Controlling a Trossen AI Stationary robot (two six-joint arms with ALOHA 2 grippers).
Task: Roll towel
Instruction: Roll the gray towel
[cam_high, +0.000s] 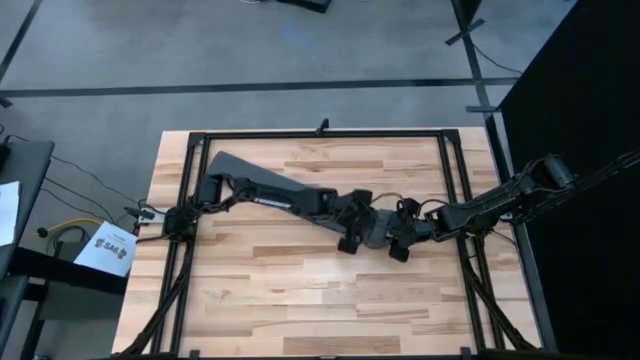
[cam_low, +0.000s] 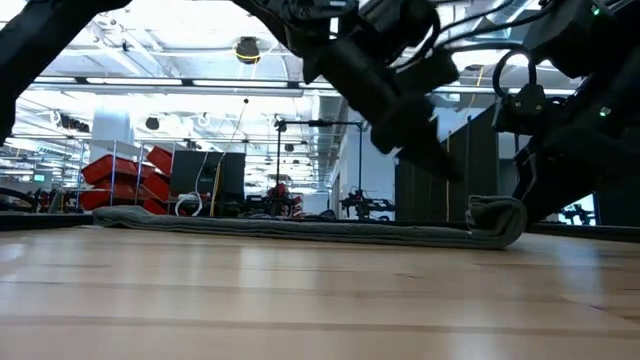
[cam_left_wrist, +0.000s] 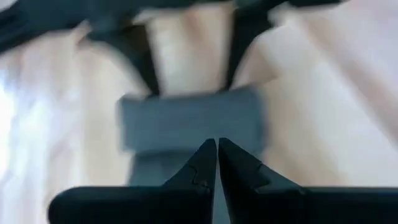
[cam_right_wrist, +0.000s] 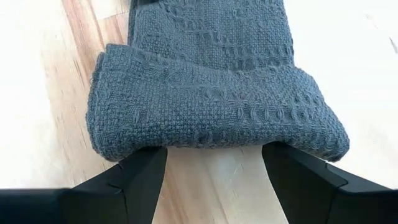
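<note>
Pale wooden worktop carries the dark grey towel, laid out as a long strip, its near end folded over into a first roll. Right hand is spread wide against that fold; left hand is pinched closed above the strip.

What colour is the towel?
Dark grey, with a woven texture; the towel shows best in the right wrist view.
</note>
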